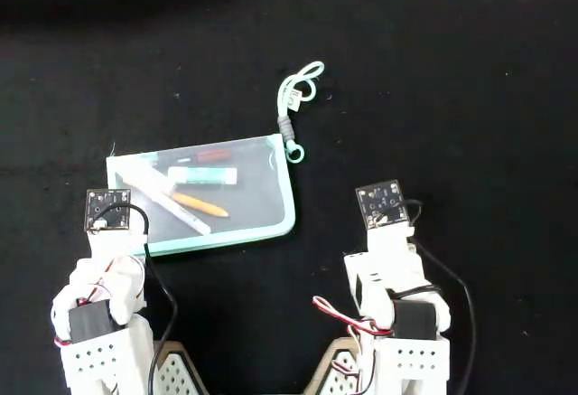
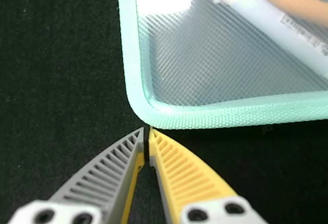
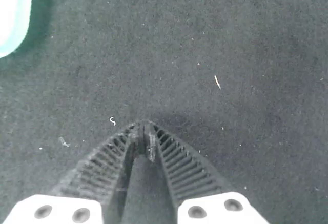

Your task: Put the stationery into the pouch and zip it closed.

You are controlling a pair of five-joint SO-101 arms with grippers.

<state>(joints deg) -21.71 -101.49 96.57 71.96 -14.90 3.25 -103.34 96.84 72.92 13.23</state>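
The mesh pouch (image 1: 257, 192) lies flat just ahead of the left gripper (image 2: 148, 133), with the stationery (image 1: 203, 175) inside. It looks light and floppy, so best pin its trim and pull the zip cord (image 1: 291, 110). Whether it's fully zipped, I can't tell. The left and the right gripper (image 3: 143, 130) are both pinched closed and empty.

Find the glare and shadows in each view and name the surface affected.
Left wrist view: a white glare patch blanks part of the pouch window near its rim. High view: a pale sheen lies over that window, yet the orange pencil shows through. Right wrist view: a soft shadow falls on the black cloth just ahead of the right gripper.
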